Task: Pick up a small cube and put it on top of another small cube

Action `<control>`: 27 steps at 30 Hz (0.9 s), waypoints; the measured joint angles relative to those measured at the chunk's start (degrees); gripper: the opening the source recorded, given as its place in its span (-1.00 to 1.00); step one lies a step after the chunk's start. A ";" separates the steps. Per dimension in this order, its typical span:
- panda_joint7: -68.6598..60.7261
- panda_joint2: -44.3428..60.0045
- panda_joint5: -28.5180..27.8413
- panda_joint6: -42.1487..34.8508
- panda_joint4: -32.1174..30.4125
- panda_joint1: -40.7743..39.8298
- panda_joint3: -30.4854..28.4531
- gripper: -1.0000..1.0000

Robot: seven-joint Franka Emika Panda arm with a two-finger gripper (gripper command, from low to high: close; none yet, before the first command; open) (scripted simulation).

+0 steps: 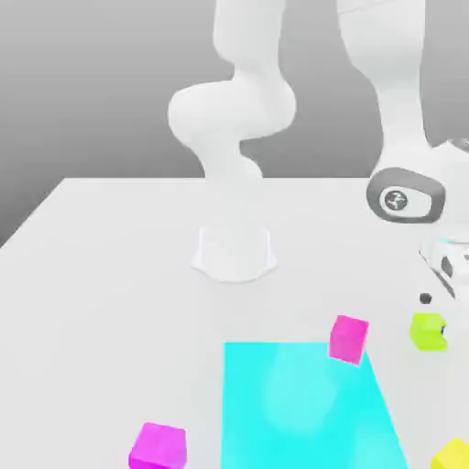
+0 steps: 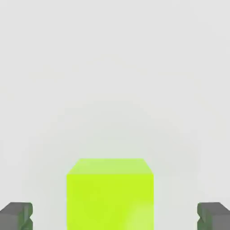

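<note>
Both gripper [image 2: 115,218] fingertips [image 2: 17,215] wide apart, lime-green cube [image 2: 110,195] centred between

White desk [image 1: 101,275]. Cyan mat [image 1: 302,408] lies flat toward the front. One magenta cube [image 1: 348,338] sits at the mat's far corner; a second magenta cube [image 1: 158,447] sits off its left. Yellow cube [image 1: 452,454] at the right edge.

Bare table [image 2: 115,67] flanks the lime-green cube [image 2: 110,193] — fingertips [image 2: 17,215] seemingly clear of it.
</note>
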 joint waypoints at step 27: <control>7.91 -12.09 21.96 -17.62 6.13 -25.58 -12.79 -1.00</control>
